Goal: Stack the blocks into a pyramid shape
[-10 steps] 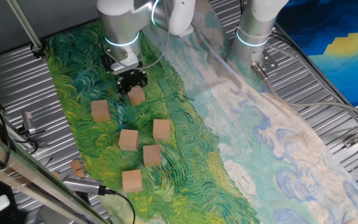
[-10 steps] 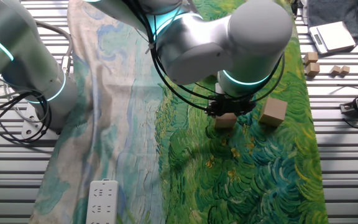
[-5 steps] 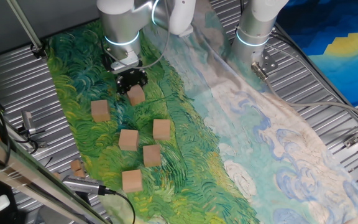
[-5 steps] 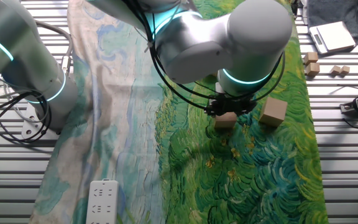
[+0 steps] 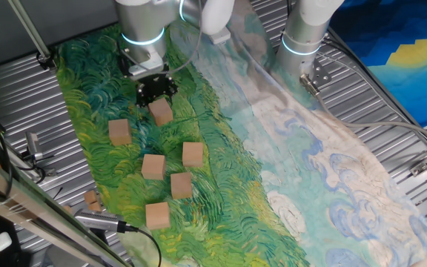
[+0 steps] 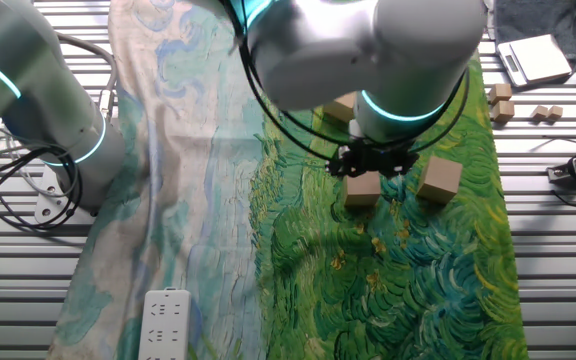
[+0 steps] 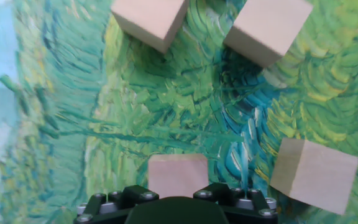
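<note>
Your fingers are open above one block; in the hand view that block sits squarely between them, and in the other fixed view it sits under the gripper. It rests on the painted cloth.

Working outward on the cloth in the one fixed view: the nearest loose block lies at about 8 o'clock from the one under the gripper, near but apart. Further out, toward 6 o'clock, sit a block, a block and a block in a loose cluster, close but not touching. The last block lies beyond them, near the cloth's edge. A small tan scrap rests on the ribbed counter off the cloth; leave it out.

No base row is formed yet, so this looks like an early stage.

Risks for you: the cluster blocks sit at different angles, so setting one down beside them may nudge a neighbour and leave gaps in the base. The cloth may be wrinkled, so a block could settle tilted.
</note>
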Controlling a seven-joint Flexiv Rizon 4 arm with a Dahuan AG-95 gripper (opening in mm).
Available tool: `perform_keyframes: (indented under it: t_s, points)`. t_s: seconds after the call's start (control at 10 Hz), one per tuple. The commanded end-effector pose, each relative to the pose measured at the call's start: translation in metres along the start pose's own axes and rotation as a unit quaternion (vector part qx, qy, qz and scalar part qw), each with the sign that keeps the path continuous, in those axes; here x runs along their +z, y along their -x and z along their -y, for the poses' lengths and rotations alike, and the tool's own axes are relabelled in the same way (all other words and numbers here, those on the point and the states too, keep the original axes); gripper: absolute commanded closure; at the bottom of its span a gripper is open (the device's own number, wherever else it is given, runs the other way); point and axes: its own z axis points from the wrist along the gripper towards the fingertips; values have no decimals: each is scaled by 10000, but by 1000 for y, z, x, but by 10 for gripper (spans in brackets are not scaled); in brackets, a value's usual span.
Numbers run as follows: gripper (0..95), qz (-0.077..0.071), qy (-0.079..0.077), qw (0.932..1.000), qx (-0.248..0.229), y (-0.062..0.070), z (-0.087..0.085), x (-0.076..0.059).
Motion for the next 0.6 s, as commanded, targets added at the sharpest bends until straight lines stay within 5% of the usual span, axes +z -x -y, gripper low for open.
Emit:
perform_keyframes:
  t_s: [0.1,0.3,0.6]
  points:
    - [190,-66,-20,9999,134,4,-3,-16]
    - [950,-169,-31,9987,484,16,-5,-30]
    - [950,-255,-9,9962,834,40,-3,-35]
